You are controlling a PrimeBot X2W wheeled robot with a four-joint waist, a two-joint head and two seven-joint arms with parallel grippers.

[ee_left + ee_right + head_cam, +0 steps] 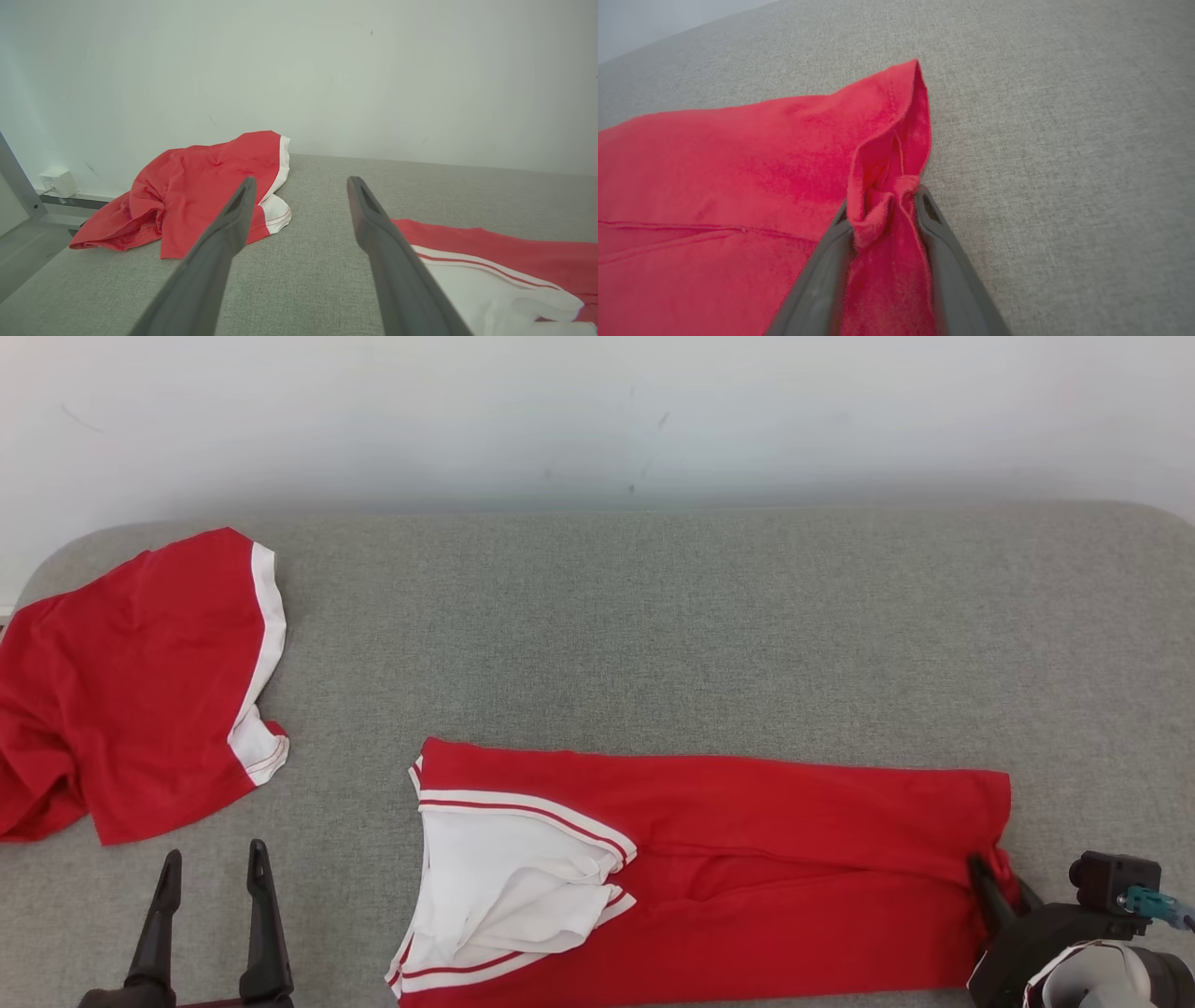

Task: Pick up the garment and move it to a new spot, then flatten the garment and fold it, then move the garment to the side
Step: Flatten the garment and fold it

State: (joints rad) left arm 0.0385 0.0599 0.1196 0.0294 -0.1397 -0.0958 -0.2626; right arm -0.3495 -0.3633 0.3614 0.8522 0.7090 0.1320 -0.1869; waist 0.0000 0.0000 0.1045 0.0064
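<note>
With right gripper (882, 205), pinches the 3 o'clock end of the long red white-trimmed cloth garment (747, 821), at 6 o'clock on the grey fabric top (653, 635). Holds left gripper (213, 863) spread, empty. Likely repositioning; next, needs pulling that end further toward 3 o'clock.

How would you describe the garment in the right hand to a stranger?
On the grey cushion, look along the near edge. The long red garment lies stretched there, one end pinched by the right hand. Unlike the crumpled garment at left, it shows a broad white panel.
</note>
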